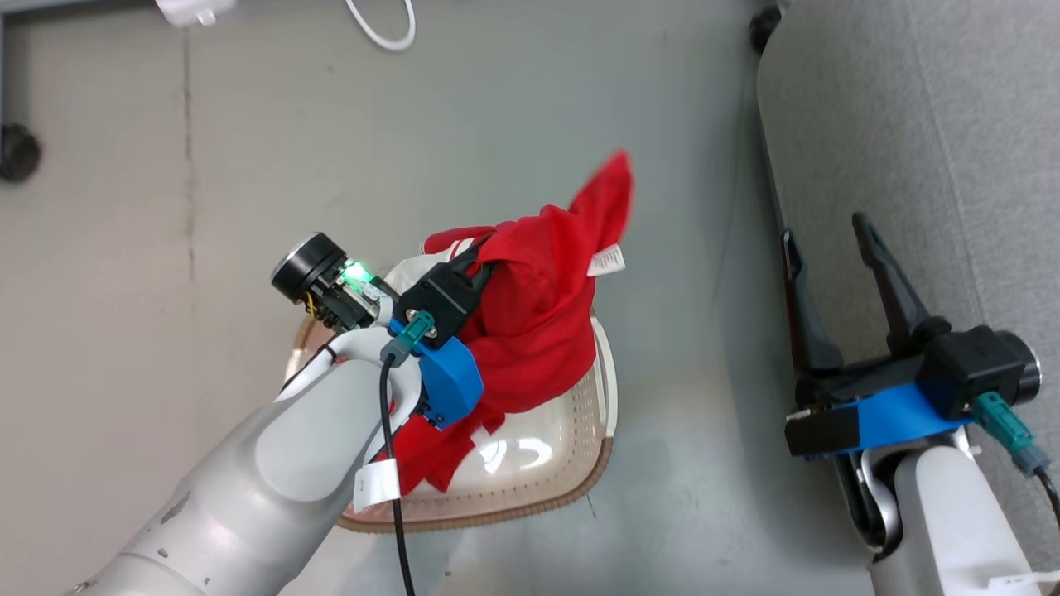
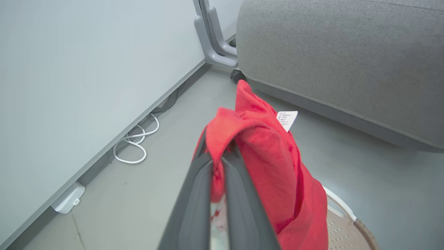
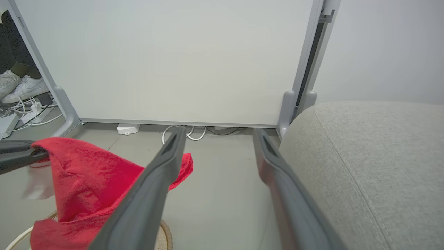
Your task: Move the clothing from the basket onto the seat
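Observation:
My left gripper (image 1: 479, 252) is shut on a bunch of the red clothing (image 1: 538, 314), which it holds up above the cream basket (image 1: 538, 472). The fabric drapes over the fingers and its lower folds hang into the basket. A white label (image 1: 606, 260) sticks out of the cloth. In the left wrist view the shut gripper (image 2: 219, 147) pinches the clothing (image 2: 274, 163), with the basket rim (image 2: 350, 222) below it. The grey seat (image 1: 911, 124) lies to the right. My right gripper (image 1: 824, 232) is open over the seat's edge, with nothing between its fingers (image 3: 163, 166).
A white partition panel (image 3: 173, 59) on grey feet stands past the basket. A white cable (image 2: 135, 147) loops along its base. Dark casters (image 1: 16, 153) rest on the grey floor. A person's white shoes (image 3: 20, 86) are beyond the panel at the left.

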Motion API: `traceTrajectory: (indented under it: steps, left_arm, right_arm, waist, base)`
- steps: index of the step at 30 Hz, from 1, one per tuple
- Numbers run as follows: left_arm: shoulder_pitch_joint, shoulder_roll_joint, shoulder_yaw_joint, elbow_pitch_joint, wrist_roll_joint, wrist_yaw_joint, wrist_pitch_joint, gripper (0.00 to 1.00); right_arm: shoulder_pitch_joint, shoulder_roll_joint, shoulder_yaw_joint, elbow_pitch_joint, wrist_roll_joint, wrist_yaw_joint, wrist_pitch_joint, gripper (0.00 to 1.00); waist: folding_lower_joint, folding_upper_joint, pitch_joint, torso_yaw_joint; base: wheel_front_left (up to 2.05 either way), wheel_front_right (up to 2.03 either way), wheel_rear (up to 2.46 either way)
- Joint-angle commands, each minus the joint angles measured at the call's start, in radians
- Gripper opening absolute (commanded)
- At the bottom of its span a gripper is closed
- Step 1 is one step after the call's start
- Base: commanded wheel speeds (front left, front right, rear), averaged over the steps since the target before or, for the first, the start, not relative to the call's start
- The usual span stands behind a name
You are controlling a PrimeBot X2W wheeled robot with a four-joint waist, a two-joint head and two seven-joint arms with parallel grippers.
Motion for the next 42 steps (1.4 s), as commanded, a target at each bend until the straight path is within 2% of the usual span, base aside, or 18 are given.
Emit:
traceTrajectory:
  steps: [1,20,26,35,42]
  left_arm:
    - [0.017,0.001,0.028,-0.017,0.006,0.007,-0.005,0.00]
    - [0.085,-0.029,0.230,-0.190,0.047,-0.011,-0.005,0.00]
    - [0.086,-0.035,0.240,-0.222,0.046,-0.024,-0.005,0.00]
    - [0.095,-0.039,0.219,-0.239,0.038,-0.030,-0.005,0.00]
    - [0.083,-0.039,0.210,-0.241,0.036,-0.029,0.000,0.00]
  right_arm:
    - [0.023,-0.003,-0.003,0.008,0.000,0.000,-0.003,1.00]
    - [0.194,-0.003,-0.008,0.059,0.030,0.000,-0.003,1.00]
    - [0.243,-0.003,-0.013,0.063,0.042,0.000,-0.003,1.00]
    - [0.260,-0.002,-0.005,0.048,0.052,0.000,-0.003,1.00]
    - [0.206,-0.002,0.071,-0.004,0.047,0.000,-0.003,1.00]
  waist:
    - [0.0002,-0.0001,-0.077,0.016]
    - [0.0002,-0.0001,-0.356,0.027]
    - [0.0002,-0.0001,-0.415,0.034]
    - [0.0002,-0.0001,-0.436,0.042]
    - [0.0002,-0.0001,-0.424,0.047]
  base:
    - [0.00,0.00,0.00]
    - [0.00,0.00,0.00]
    - [0.00,0.00,0.00]
    - [0.00,0.00,0.00]
    - [0.00,0.00,0.00]
